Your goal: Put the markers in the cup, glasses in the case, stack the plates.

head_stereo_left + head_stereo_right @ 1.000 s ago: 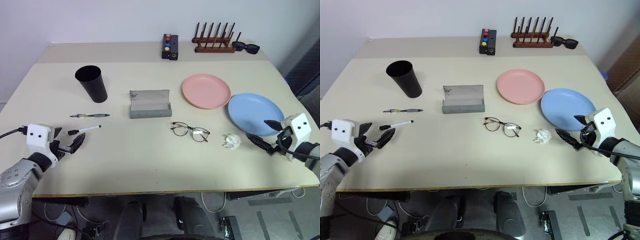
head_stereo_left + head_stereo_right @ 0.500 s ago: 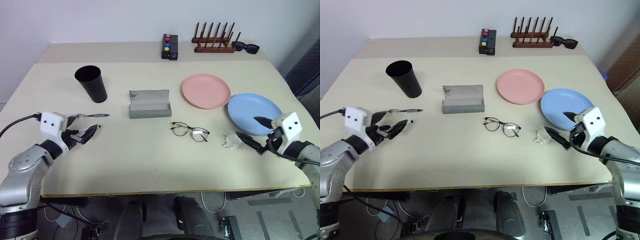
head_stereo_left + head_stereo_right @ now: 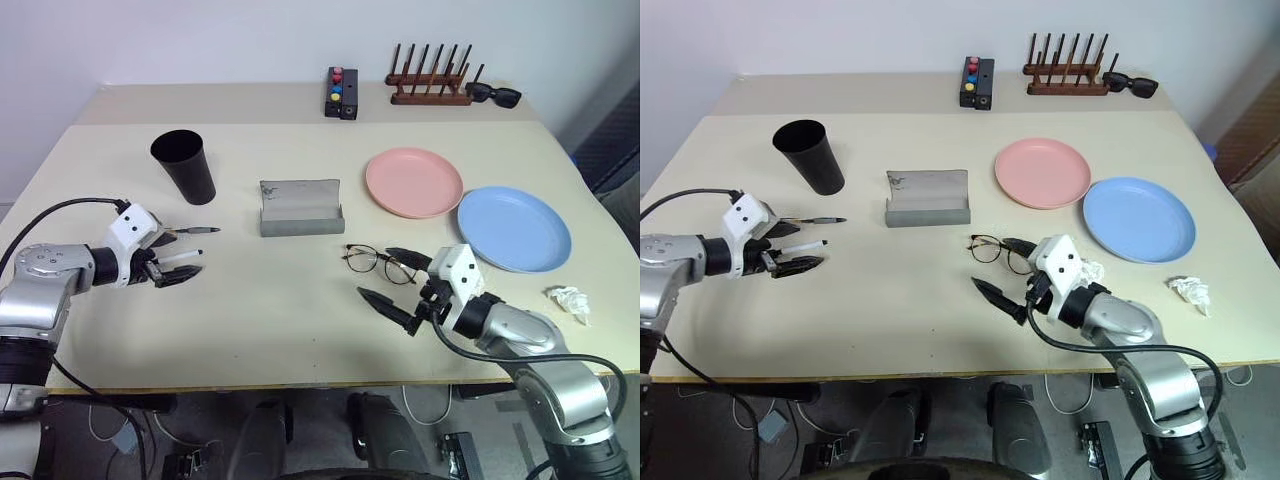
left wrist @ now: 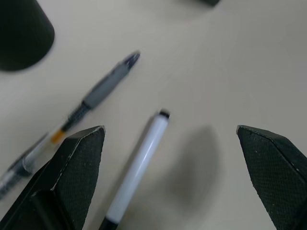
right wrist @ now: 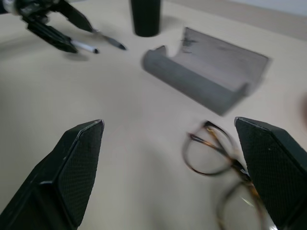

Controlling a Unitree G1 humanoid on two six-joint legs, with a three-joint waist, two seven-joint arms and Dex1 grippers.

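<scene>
**Both arms in over the table, nothing picked up**

Biggest change from a second ago: my right gripper point(image 3: 1005, 278) swung way in from beside the light blue round plastic plate point(image 3: 514, 228) and now hangs by the thin dark wire-framed glasses point(image 3: 380, 261), fingers spread wide and empty. One fingertip sits over the frame's far side, the other out over bare table on the near side. From the right wrist camera the lenses lie between the two finger pads, though I can't tell if anything touches. My left gripper point(image 3: 177, 256) has also crept forward and now straddles the white marker with the black cap point(image 4: 137, 168), jaws wide apart, not holding anything. That marker lies flat on the beige tabletop point(image 3: 280, 320), with the silvery-grey marker with dark ends point(image 3: 182, 231) just beyond it, both apart from each other.

A crumpled white paper scrap point(image 3: 568, 298) lies near the right edge, well apart from the gripper now.

Further back, the grey rectangular hinged case point(image 3: 301, 207) sits open in the middle, lid up. The tall black tapered plastic cup point(image 3: 184, 167) stands upright behind the markers. The pink round plastic plate point(image 3: 414, 182) lies just beside the blue one, unstacked.

At the far edge are a small black box with coloured buttons point(image 3: 341, 93), a dark wooden peg rack point(image 3: 431, 84) and thick black sunglasses point(image 3: 493, 95).
</scene>
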